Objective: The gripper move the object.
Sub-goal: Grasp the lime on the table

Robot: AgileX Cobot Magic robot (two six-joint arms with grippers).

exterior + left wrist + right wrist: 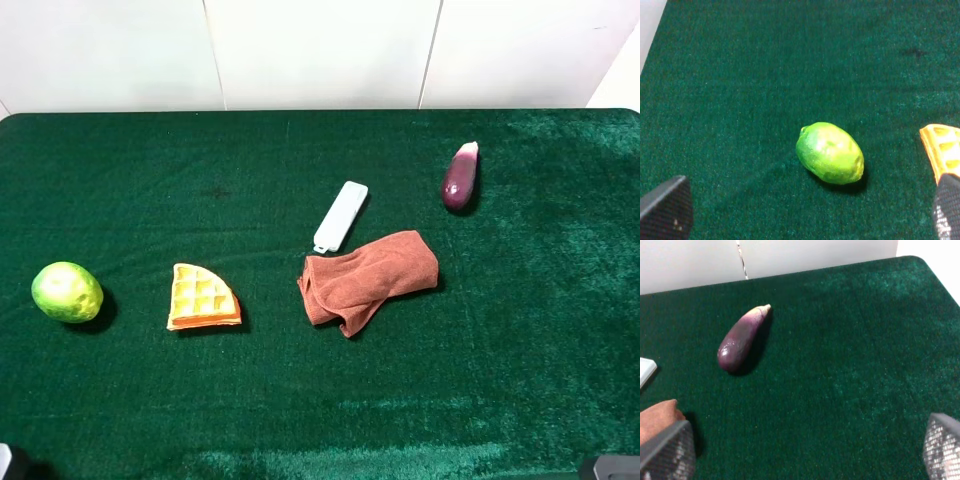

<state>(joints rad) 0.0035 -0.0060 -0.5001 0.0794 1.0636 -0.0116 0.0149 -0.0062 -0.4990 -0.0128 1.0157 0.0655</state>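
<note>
The object is a glossy yellow-green lime-like fruit [67, 292]. It lies on the green cloth at the left of the table. In the left wrist view the fruit [830, 153] lies ahead of my left gripper [807, 212] and apart from it. That gripper is open and empty, and its two fingertips [667, 207] stand wide apart. My right gripper [805, 450] is open and empty too, far from the fruit on the right side of the table. In the exterior high view only small bits of both arms show at the bottom corners.
An orange waffle wedge [203, 298] lies right of the fruit and shows in the left wrist view [941, 150]. A rust-brown cloth [368, 279] and a white flat bar [341, 215] lie mid-table. A purple eggplant [460, 177] lies at the back right, ahead of the right gripper [741, 340].
</note>
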